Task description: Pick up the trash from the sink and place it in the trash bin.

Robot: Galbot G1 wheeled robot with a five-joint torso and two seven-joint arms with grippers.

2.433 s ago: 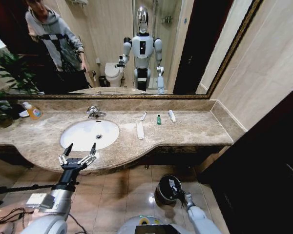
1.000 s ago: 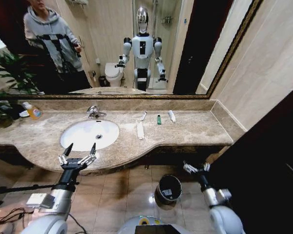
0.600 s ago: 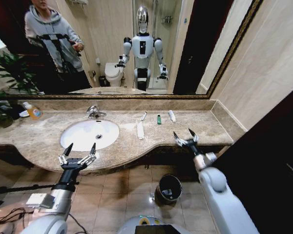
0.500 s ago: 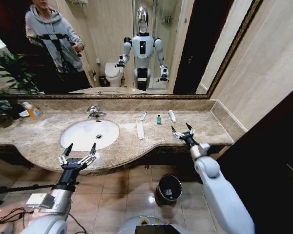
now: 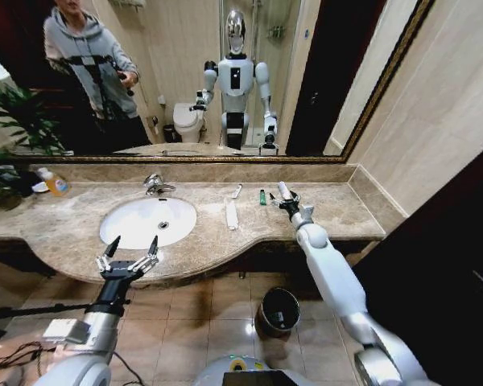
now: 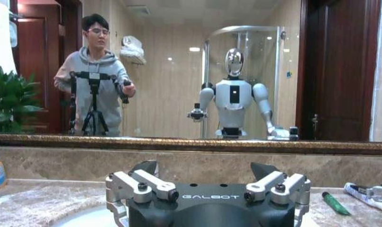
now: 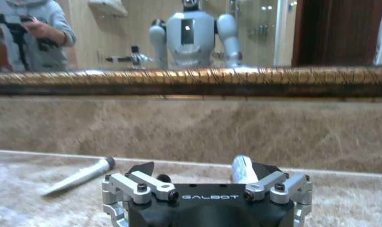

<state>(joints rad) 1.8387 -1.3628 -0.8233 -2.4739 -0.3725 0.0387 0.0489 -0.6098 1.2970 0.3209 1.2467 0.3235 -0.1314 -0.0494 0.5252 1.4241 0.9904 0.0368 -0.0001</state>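
Trash: a white tube (image 5: 282, 190), a tiny dark-green bottle (image 5: 262, 196), a slim white stick (image 5: 237, 191) and a long flat packet (image 5: 231, 215) lie on the marble counter (image 5: 338, 211), right of the sink (image 5: 148, 221).
Right gripper (image 5: 285, 200): fingers spread open, at the white tube, holding nothing; contact with the tube seems likely but is unclear.
Left gripper (image 5: 130, 252): open and empty, at the counter's front edge below the sink.
Trash bin (image 5: 278, 310): on the floor under the counter.

A clear bottle of orange liquid (image 5: 55, 184) stands beside a potted plant (image 5: 12, 133).
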